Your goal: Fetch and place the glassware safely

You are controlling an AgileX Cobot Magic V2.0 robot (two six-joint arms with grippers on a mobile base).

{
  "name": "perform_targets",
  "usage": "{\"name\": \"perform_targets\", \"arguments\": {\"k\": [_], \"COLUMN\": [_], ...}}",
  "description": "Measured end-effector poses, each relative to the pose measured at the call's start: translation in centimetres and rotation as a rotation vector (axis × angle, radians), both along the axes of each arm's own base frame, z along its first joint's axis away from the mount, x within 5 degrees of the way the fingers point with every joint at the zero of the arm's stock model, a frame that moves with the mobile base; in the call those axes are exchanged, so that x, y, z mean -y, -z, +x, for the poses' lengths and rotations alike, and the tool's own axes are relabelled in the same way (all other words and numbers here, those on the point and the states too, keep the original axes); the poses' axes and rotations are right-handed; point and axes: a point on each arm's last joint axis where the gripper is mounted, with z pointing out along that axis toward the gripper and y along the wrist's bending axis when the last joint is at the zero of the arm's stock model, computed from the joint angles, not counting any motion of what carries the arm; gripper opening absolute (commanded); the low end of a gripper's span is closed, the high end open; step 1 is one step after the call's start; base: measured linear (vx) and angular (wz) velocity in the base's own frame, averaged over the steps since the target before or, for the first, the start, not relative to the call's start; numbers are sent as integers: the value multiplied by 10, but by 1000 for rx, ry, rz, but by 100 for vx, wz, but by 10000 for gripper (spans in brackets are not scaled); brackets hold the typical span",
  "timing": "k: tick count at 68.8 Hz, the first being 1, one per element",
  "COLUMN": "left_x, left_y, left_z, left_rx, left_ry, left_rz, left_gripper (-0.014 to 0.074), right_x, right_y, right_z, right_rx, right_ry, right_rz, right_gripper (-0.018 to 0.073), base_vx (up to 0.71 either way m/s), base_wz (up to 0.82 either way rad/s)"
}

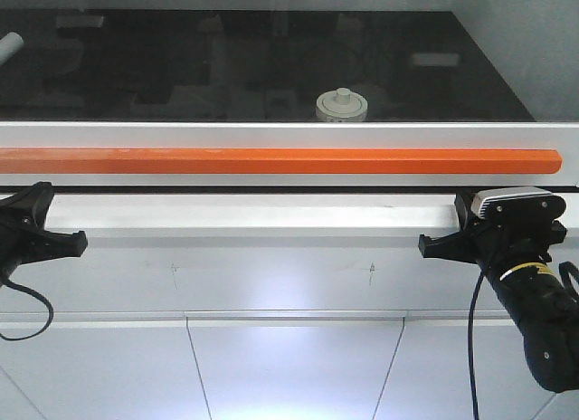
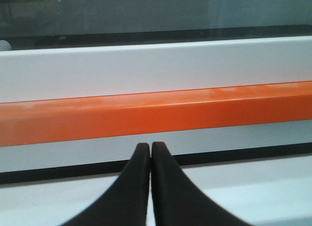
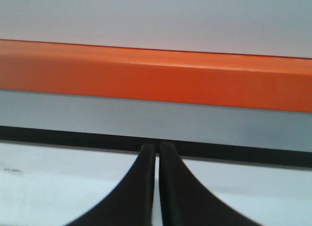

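We see the jar (image 1: 341, 106) on the dark tabletop (image 1: 181, 67), a little right of the middle in the front view. It stands upright. Its round cream lid (image 1: 341, 103) is on, with a small knob (image 1: 343, 94) on top. Only the lid and a thin bit of the glass show. The rest is hidden behind the white frame (image 1: 271, 130) that runs from side to side in front of it.

Just below that frame runs a long orange bar (image 1: 280, 160). Below the bar is a thin black line, and then a white ledge (image 1: 253, 212).

The left fingers (image 1: 54, 241) are at the left edge of the front view, down by the ledge. In the left wrist view we see the left fingers (image 2: 145, 155) pressed tight together, with nothing between them. Their tips point at the orange bar (image 2: 156, 114).

The right fingers (image 1: 448, 245) are on the right side, also by the ledge. A grey camera (image 1: 514, 203) sits on top of that arm, and a black cable (image 1: 472, 329) hangs down from it. In the right wrist view the right fingers (image 3: 148, 158) are closed too, with only a very thin line between them, and they hold nothing. They point at the orange bar (image 3: 156, 75) as well.

The jar is well apart from both pairs of fingers. It is nearer the right ones.
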Motion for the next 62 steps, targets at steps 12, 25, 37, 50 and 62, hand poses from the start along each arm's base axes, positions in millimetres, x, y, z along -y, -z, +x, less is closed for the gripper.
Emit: {"name": "perform_targets", "arguments": {"k": [12, 25, 37, 50, 62], "left_x": [0, 0, 0, 0, 0], "left_y": [-1, -1, 0, 0, 0], "left_z": [0, 0, 0, 0, 0], "left_rx": [6, 6, 5, 6, 5], "left_ry": [0, 0, 0, 1, 1], "left_rz": [-1, -1, -1, -1, -1], "left_gripper": [-1, -1, -1, -1, -1], "right_x": [-1, -3, -4, -5, -6], "right_y": [-1, 2, 7, 6, 6], "right_z": [10, 21, 31, 37, 37], "right_rx": [17, 23, 9, 15, 16], "right_ry": [0, 0, 0, -1, -1], "right_rz": [2, 3, 2, 3, 4], "right_gripper": [-1, -1, -1, -1, -1], "base_vx": [0, 0, 0, 0, 0], "base_wz": [0, 0, 0, 0, 0]}}
